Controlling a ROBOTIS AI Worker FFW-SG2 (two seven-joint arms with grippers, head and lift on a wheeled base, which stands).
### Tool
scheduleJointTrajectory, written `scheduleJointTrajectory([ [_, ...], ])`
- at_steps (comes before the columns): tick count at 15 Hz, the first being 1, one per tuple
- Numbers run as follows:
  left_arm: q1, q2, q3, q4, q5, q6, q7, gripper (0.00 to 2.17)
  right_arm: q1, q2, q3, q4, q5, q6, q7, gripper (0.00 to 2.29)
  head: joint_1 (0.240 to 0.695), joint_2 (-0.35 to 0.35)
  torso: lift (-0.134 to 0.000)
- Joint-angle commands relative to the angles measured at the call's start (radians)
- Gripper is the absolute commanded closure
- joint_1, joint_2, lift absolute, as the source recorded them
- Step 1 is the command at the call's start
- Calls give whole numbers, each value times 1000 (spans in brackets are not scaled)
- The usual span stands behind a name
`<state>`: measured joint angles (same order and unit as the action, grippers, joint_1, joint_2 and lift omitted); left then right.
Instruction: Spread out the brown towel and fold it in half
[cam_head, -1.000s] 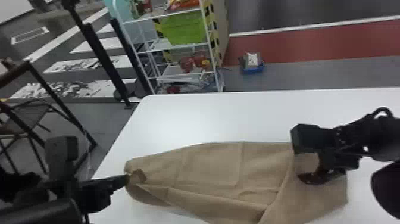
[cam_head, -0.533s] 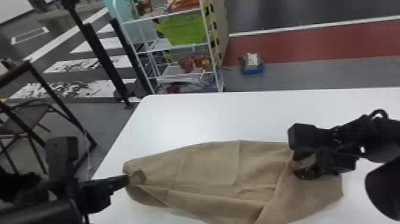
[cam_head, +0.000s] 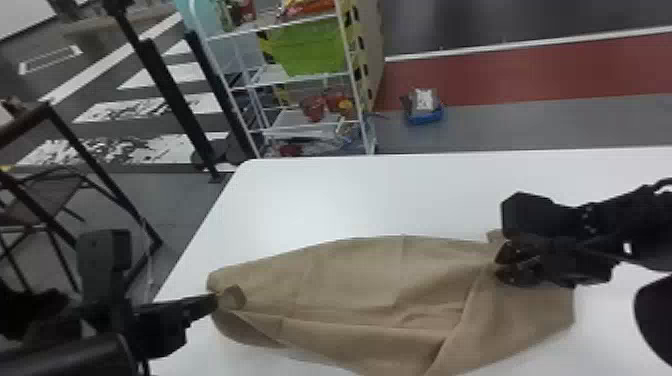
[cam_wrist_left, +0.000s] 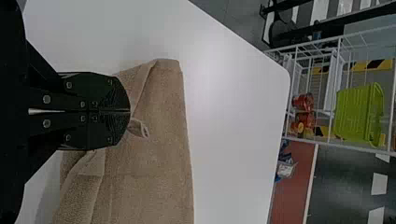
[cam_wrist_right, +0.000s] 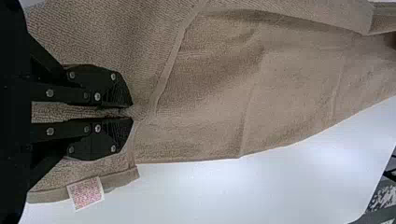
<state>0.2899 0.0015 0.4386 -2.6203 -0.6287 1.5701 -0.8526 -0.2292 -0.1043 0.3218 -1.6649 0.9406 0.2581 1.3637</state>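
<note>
1. Towel (cam_head: 360, 285) lies creased on the white table (cam_head: 310, 200), its long axis running across in front of the robot from left to right, with both claws on it.
2. Left gripper (cam_head: 217, 301) has the left end: its fingers are pressed together, and a little knob of cloth (cam_wrist_left: 138, 128) pokes out past the tips. From that claw, nearly all the towel stretches off to the right.
3. Right gripper (cam_wrist_right: 132, 112) is closed down on a gathered bit of cloth, close to the far edge and a little in from the right end. Most of the towel lies to its left, though a loose flap spreads to its right and back towards the robot. A small printed label (cam_wrist_right: 86, 193) sits just beside those fingers.
4. So the main stretch is between the two claws, each arm nearest its own end. I'd guess the job is at the spreading stage, with the fold in half not yet made.
5. Looks to me like the next move wants a gentle pull apart along that long axis, to draw the creases out. Trouble could come from the left's small pinch slipping, or the doubled-over near side staying tucked under.
</note>
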Motion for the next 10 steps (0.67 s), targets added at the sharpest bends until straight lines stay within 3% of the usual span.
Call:
scheduleJointTrajectory([
  [1,0,-4,-1,2,1,1,1,1970,4,2,-3,-6,-2,5,3,954,695,350,-134],
  [10,-2,-4,-5,12,1,1,9,1970,-7,3,3,-4,-2,45,3,785,695,350,-134],
])
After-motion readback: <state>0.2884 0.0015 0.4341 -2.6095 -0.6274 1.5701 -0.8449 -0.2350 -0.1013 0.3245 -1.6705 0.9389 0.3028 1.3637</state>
